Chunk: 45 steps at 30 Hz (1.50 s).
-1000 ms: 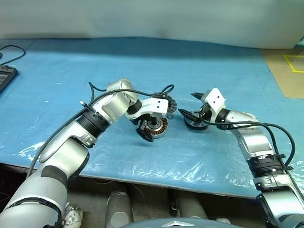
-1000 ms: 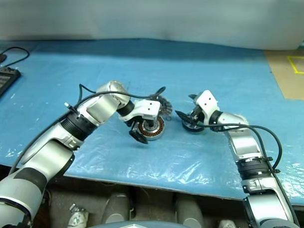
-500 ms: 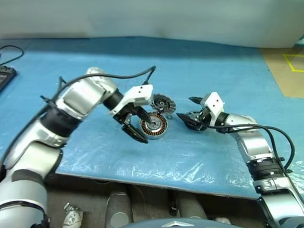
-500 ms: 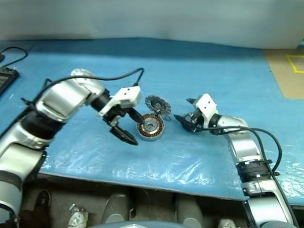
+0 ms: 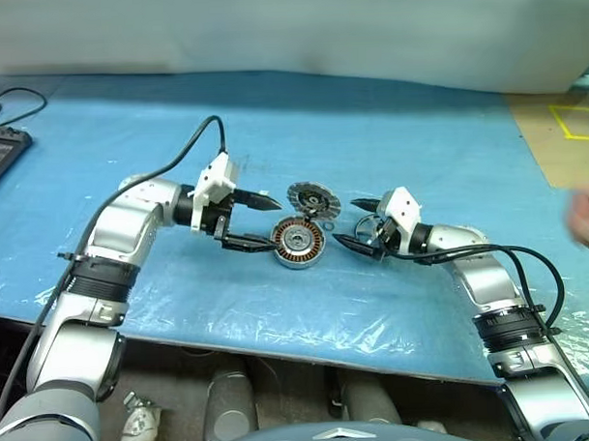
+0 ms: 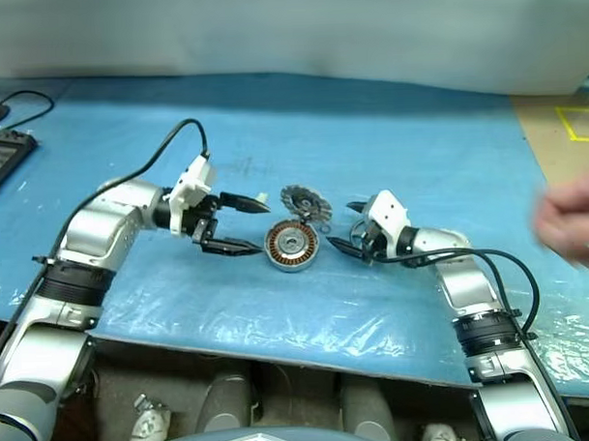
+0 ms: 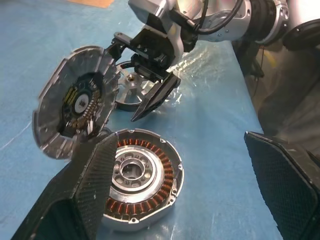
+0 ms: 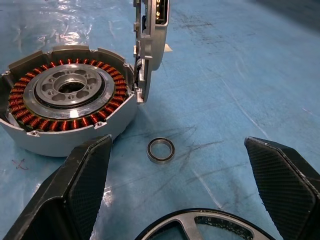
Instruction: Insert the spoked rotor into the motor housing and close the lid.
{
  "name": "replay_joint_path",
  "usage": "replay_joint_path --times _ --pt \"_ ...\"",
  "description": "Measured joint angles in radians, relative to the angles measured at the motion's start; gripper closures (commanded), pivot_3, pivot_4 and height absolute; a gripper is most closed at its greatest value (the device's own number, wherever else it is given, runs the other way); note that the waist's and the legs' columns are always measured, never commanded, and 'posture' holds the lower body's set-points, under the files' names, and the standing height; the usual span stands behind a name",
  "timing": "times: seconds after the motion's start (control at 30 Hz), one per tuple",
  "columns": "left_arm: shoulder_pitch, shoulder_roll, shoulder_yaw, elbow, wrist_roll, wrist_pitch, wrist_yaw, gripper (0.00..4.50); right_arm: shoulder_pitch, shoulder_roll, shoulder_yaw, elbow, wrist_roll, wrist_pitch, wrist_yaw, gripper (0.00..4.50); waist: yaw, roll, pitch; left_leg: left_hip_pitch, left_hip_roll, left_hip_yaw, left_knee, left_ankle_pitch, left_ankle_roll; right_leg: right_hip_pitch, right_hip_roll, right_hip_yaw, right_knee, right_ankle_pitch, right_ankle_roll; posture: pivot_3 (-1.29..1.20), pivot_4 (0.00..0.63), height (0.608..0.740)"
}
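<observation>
My left gripper hung apart beside the motor housing, its windings upturned for loading; right gripper gaped around the spoked rotor, unclamped.

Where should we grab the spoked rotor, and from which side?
Probably by its black rim, with one finger on each outer side. The spoked rotor lies flat on the blue mat, spokes up, so the rim is its widest firm edge. Come in low from the right gripper side. That gripper is open and already straddles the rotor, away from the motor housing.
</observation>
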<state>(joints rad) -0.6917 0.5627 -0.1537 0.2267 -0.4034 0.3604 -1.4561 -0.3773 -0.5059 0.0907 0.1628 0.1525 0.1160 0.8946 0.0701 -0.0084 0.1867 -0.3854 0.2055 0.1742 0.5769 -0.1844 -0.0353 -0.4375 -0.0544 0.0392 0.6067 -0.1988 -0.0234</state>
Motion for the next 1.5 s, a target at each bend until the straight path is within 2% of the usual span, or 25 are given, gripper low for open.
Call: replay_joint_path --times 0.13,0.47,0.73,1.27,1.5 --pt "0.000 0.006 0.041 0.035 -0.010 -0.023 -0.006 0.24 -0.001 0.000 0.000 0.001 -0.001 0.000 0.002 0.00 0.001 0.000 0.000 0.000 0.000 0.000 0.000 0.000 0.000 0.000 0.000 0.000 0.000 0.000 0.000 0.00 0.150 0.740" --pt "0.007 0.015 0.038 0.096 0.028 -0.121 -0.039 0.24 -0.004 -0.003 0.000 0.021 -0.004 -0.008 -0.017 0.00 0.001 0.000 0.000 0.000 0.000 0.000 0.000 0.000 0.000 0.000 0.000 0.000 0.000 0.000 0.000 0.00 0.150 0.740" --pt "0.014 0.003 0.046 0.102 0.028 -0.125 -0.023 0.24 -0.005 -0.004 0.000 0.021 -0.004 -0.008 -0.024 0.00 0.001 0.000 0.000 0.000 0.000 0.000 0.000 0.000 0.000 0.000 0.000 0.000 0.000 0.000 0.000 0.00 0.150 0.740" --pt "0.046 0.053 0.045 0.131 0.074 -0.167 -0.024 0.24 -0.024 -0.016 -0.001 0.045 -0.004 -0.018 -0.019 0.00 0.002 0.000 0.000 0.000 0.000 0.000 0.001 0.000 0.000 0.000 0.000 -0.001 0.001 0.000 0.000 0.00 0.150 0.740" --pt "-0.010 0.084 0.042 0.252 0.126 -0.242 -0.051 0.24 -0.024 -0.015 -0.001 0.057 -0.004 -0.025 -0.021 0.00 0.005 0.000 0.000 0.000 0.000 0.000 0.001 0.000 0.000 0.000 -0.001 -0.001 0.001 0.000 0.000 0.00 0.150 0.740"
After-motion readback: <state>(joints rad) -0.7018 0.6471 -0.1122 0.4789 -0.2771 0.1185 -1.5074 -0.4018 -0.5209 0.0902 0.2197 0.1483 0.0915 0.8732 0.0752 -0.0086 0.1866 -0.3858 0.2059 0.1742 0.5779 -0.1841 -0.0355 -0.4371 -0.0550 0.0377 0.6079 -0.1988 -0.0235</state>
